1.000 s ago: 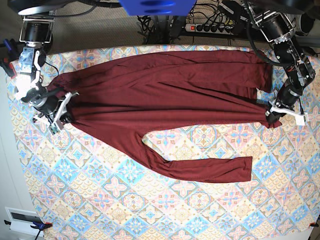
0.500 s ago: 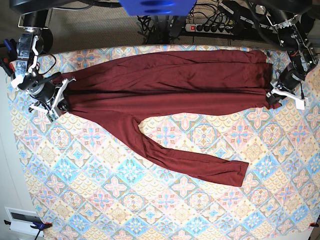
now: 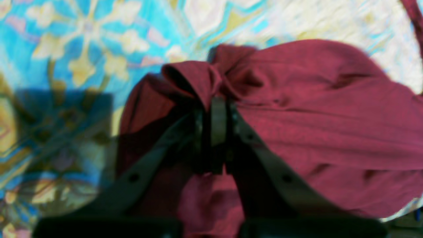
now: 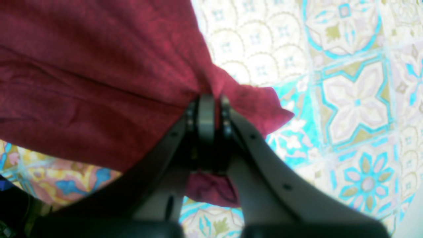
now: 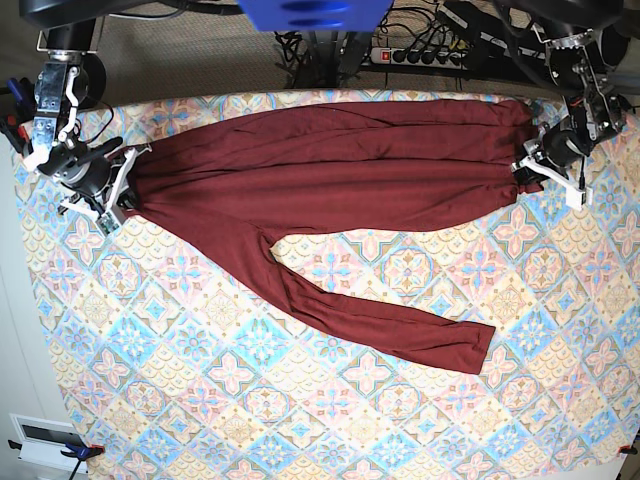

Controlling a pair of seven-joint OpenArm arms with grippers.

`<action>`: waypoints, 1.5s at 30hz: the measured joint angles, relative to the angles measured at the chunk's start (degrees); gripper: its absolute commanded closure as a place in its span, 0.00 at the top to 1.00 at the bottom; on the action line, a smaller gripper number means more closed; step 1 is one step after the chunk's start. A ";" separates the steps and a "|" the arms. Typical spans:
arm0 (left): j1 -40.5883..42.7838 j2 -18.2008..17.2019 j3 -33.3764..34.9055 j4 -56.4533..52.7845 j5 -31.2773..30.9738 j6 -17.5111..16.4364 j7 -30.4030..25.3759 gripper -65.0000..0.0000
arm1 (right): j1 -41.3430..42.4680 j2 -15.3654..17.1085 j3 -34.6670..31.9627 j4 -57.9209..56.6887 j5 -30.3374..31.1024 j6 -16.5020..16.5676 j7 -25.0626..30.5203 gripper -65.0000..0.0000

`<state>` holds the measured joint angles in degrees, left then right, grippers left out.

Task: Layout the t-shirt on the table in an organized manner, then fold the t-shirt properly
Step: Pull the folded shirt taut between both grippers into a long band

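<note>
From where I stand the near quarter of the table (image 5: 330, 420) is just its pastel tile cloth, blue, pink and cream diamonds running right out to the front corners. Coming up from there, one long sleeve of the t-shirt (image 5: 330, 165) slants across the middle of the surface, its cuff pointing toward the near right corner and its top joining the body left of centre. The garment is a plain dark maroon knit, with no print that I can see. Its body lies as a long band along the far edge, reaching almost from the left edge to the right edge, with soft lengthwise creases rather than a flat, smooth face.

At the left edge the right gripper (image 5: 112, 186) is clamped on the end of the fabric; the wrist view shows its fingers pressed together with maroon cloth bunched through and a small flap poking out past them. At the right edge, near the far corner, the left gripper (image 5: 532, 172) is likewise pinched tight on a gathered knot of fabric.

The second sleeve I cannot pick out; it may be tucked in the folds along the far edge. Both wrist views are blurred, so the weave and seams are unclear, and the arms are cut off at the top of the overhead view
</note>
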<state>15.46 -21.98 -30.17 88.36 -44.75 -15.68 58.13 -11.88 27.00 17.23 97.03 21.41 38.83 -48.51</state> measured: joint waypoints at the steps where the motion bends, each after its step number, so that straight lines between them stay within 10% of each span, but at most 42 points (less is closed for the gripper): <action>1: 0.11 -0.02 0.00 0.02 -0.11 -0.04 0.00 0.00 | 0.00 0.02 0.02 -0.02 0.00 0.00 -0.02 0.00; 23: 3.45 -0.24 -10.34 7.17 -7.13 -0.24 0.24 0.00 | -0.02 -0.33 -0.04 0.22 -7.30 0.02 0.20 0.00; 36: 3.26 0.57 -6.14 7.10 4.44 -0.07 0.63 0.01 | -0.02 -0.20 -0.81 0.22 -7.39 -0.02 0.22 0.00; 45: 3.63 -0.07 -3.45 5.53 7.04 0.00 0.39 0.22 | -0.02 -0.13 -4.37 0.22 -7.54 -0.02 -0.07 0.00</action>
<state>19.09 -22.04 -33.63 93.89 -37.71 -15.68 58.52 -11.90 26.87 12.86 97.25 13.87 38.81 -48.58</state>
